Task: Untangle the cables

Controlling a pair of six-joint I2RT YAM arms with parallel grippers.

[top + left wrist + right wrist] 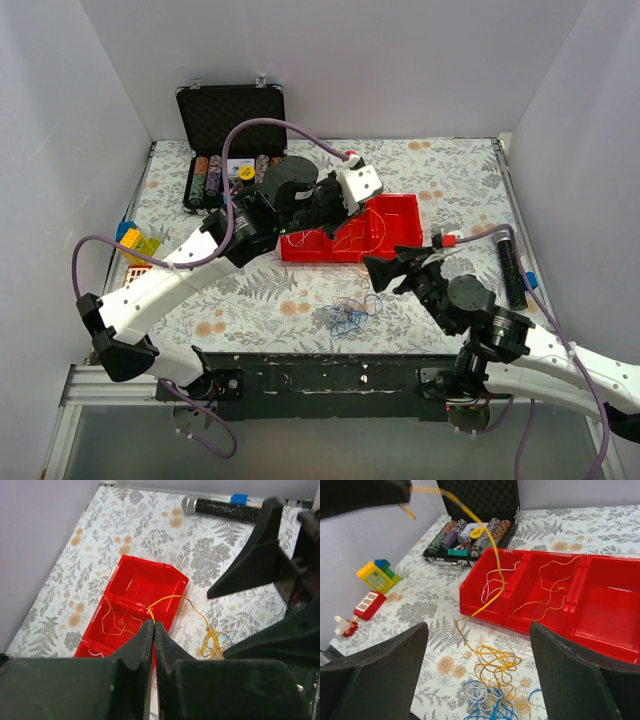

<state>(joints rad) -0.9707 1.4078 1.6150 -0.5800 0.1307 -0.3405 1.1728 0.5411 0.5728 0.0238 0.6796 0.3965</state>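
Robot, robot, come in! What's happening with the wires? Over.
Left gripper jaws shut on yellow cable, held high. Right gripper jaws open, by tangle. Cable's tail runs into tangle beside red bin.

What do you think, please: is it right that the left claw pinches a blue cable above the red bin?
Not quite: the cable in the left claw is yellow-orange, not blue, as the left wrist view shows.

Table [450, 165]: covered with a pale leaf-and-flower print.
Far left: an open black case [232, 122] of poker chips is set by the back wall.
Left edge: coloured toy blocks [133, 243] are laid.
Centre: a red three-compartment bin [398, 215] is placed.
Near centre: cables [348, 314] in blue, yellow and white are heaped loosely.
Right: a black cylinder [512, 268] is laid near to far.
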